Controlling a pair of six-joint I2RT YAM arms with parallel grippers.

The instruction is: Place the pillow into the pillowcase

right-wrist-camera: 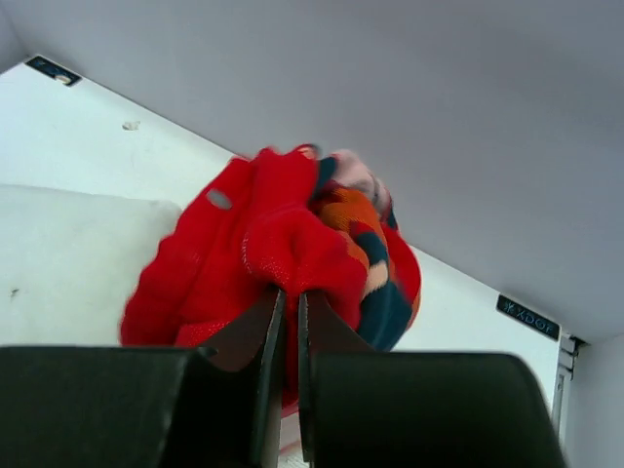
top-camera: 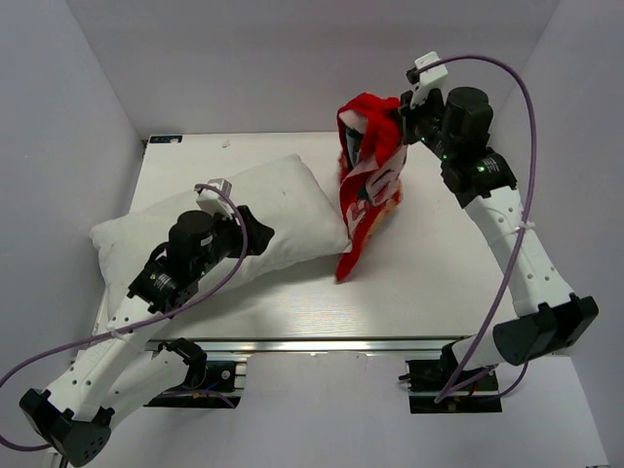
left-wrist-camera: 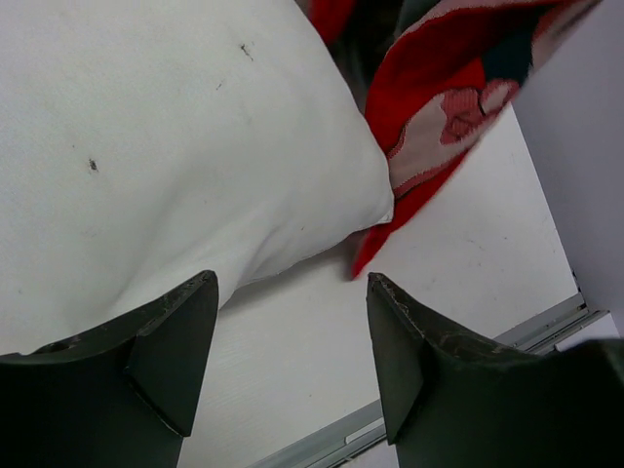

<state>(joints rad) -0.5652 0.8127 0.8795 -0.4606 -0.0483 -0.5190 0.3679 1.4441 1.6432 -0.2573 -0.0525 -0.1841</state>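
Item one, the pillow [top-camera: 288, 205]: large, plump, rectangular, plain white soft fabric with a few small dark specks. It lies flat and diagonal on the left half of the table [top-camera: 439, 283], its left end reaching the table's left edge and its rounded right corner near the table's middle. Item two, the pillowcase [top-camera: 372, 175]: bright red woven fabric with pink, orange and dark teal print. It is raised above the back centre-right of the table, bunched into a wad at the top and hanging in a narrowing fold. Its lowest tip rests on the table just beside the pillow's right corner. Right jaws: closed tight on the red wad at the pillowcase's top, with only a sliver between them in the wrist view. Left jaws: standing apart, holding nothing, poised over the pillow's near long edge, one finger above white fabric and the other above bare table; contact cannot be told. The table is smooth, white and matt, with a metal rail [top-camera: 322, 343] along its near edge. White walls [top-camera: 58, 117] stand close on the left, back and right. Bare surface lies right of the pillowcase and along the near strip.
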